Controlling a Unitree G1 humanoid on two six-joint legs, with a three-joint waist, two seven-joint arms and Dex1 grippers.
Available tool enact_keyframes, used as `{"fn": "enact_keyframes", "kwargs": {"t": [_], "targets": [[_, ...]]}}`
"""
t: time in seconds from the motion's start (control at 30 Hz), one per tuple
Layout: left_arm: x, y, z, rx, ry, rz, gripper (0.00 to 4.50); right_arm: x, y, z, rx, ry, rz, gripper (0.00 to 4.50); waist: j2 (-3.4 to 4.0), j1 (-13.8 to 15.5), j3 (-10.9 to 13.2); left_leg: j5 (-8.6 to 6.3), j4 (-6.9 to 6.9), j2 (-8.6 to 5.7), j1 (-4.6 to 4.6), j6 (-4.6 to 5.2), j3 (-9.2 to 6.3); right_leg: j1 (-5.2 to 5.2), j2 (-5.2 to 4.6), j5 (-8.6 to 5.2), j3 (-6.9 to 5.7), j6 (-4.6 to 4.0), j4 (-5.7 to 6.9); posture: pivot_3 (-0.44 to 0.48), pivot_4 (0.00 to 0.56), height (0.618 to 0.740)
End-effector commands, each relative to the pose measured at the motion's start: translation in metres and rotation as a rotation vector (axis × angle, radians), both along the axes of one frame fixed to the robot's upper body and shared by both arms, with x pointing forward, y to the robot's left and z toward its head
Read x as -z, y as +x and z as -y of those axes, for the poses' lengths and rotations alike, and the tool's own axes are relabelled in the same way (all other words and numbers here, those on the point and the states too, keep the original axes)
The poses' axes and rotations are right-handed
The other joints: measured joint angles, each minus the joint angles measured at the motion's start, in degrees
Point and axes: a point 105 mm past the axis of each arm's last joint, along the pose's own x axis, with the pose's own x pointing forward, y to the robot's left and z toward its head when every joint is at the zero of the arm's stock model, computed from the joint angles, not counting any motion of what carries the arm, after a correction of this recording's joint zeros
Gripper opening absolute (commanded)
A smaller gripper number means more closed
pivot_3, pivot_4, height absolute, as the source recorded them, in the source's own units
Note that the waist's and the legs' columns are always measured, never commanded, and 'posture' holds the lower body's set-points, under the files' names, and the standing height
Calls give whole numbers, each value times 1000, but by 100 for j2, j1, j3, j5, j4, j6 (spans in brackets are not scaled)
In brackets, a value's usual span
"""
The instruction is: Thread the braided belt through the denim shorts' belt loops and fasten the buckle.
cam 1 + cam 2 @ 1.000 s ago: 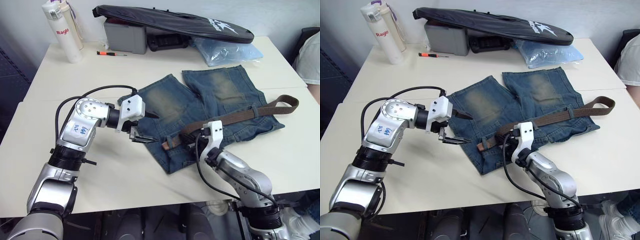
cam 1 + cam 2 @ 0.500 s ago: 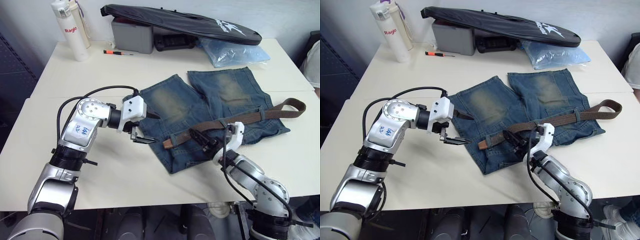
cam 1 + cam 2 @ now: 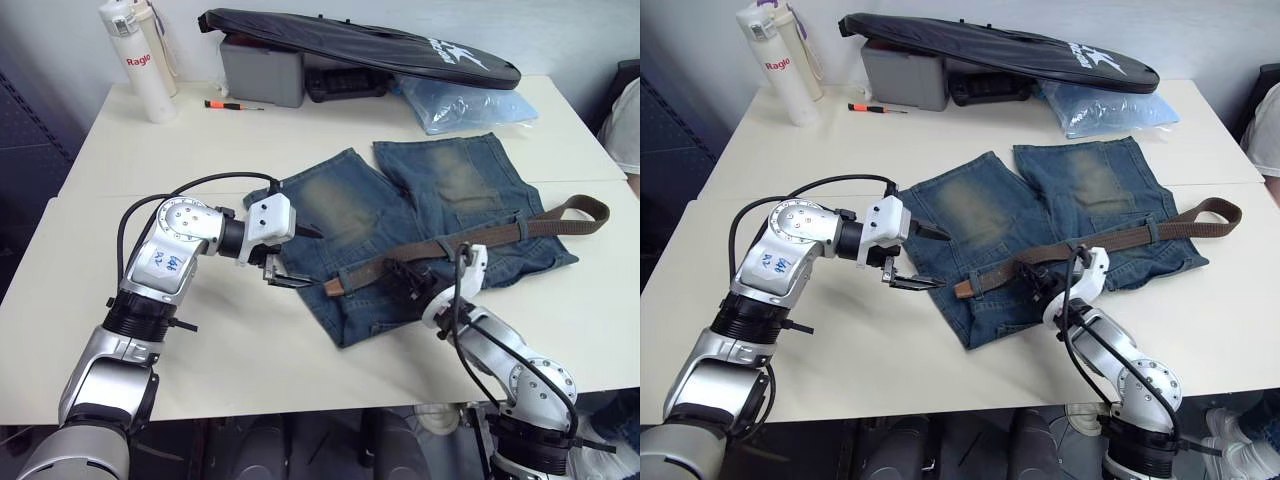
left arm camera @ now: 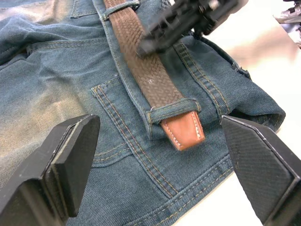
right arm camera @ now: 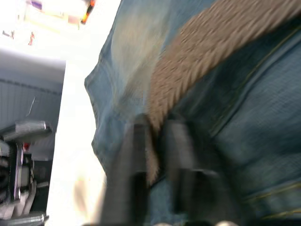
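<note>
Right gripper point(image 3: 408, 277) seemingly pinches the brown woven braided belt point(image 4: 149, 70) on faded blue denim shorts point(image 3: 440, 190); left gripper point(image 3: 297, 257) spread at the shorts' edge

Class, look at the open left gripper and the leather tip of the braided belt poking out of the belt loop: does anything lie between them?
Nothing visible does. The left gripper is open beside the denim shorts, and the braided belt tip lies exposed past the belt loop. The right gripper works farther along the belt.
</note>
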Motion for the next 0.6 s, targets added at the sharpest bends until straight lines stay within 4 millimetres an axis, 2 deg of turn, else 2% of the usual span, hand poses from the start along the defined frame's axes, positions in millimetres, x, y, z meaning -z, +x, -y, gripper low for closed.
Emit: {"fn": "enact_keyframes", "kwargs": {"t": [0.03,0.23,0.43,0.53,0.6], "targets": [[-6,-1,2,18,10,30,4500,-2,-4,-21,-113,-13,17,131,0,-12,0,0,0,0,0,0,0,0,0,0,0,0,0,0,150,740],[-6,1,0,18,22,34,4500,9,-6,-45,-234,-91,5,131,0,-50,0,0,-5,3,1,0,1,-3,3,-1,0,-2,1,0,150,740],[-1,0,-5,7,30,5,4500,11,-9,-46,-271,-149,28,131,-1,-48,0,0,-4,4,1,0,1,-3,3,-2,0,-3,1,0,150,740],[4,0,-10,-15,50,-37,4500,0,-15,-37,-285,-158,75,1058,0,-35,0,0,-5,4,1,0,1,-3,3,-2,0,-3,0,0,150,740],[11,-1,-17,-29,90,-86,4500,-9,-22,-22,-308,-240,122,1968,2,-20,1,0,-5,4,-2,0,1,-5,3,-1,0,-3,0,0,150,740]]}}
